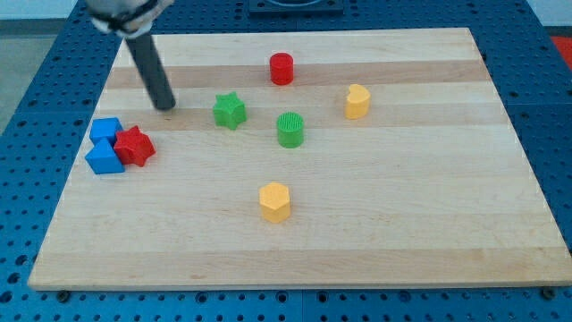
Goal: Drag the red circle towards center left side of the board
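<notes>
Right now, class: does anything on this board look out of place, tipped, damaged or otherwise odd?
Nothing stands out. All the blocks sit flat and whole on the wooden board. The red circle stands alone near the view's top; my tip is well to its left, touching no block.

On the worktop, toward the view's top at about mid-width: red circle. Below and to its left, green star; right of that and slightly lower, green cylinder. Further right, about level with the star, yellow heart. Toward the view's bottom, well apart from the rest, yellow hexagon. Near the view's left edge, upper blue block touching lower blue block, with red star against both on their right. My tip above and right of that cluster, left of the green star, touching neither.
</notes>
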Robot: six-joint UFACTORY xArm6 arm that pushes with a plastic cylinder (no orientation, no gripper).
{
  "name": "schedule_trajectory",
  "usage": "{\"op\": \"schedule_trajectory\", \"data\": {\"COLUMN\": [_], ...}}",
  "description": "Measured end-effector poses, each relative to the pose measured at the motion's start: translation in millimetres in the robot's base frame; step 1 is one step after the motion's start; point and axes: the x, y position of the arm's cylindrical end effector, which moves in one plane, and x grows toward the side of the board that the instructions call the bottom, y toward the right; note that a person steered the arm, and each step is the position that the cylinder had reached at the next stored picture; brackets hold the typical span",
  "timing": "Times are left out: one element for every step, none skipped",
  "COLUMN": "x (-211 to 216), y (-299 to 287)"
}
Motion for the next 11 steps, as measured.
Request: {"op": "schedule_trajectory", "data": {"x": [-31,-12,19,5,-63,-89,-85,-87,-88,-70,-37], "y": [60,132,177,236,259,231,174,187,234,240,188]}}
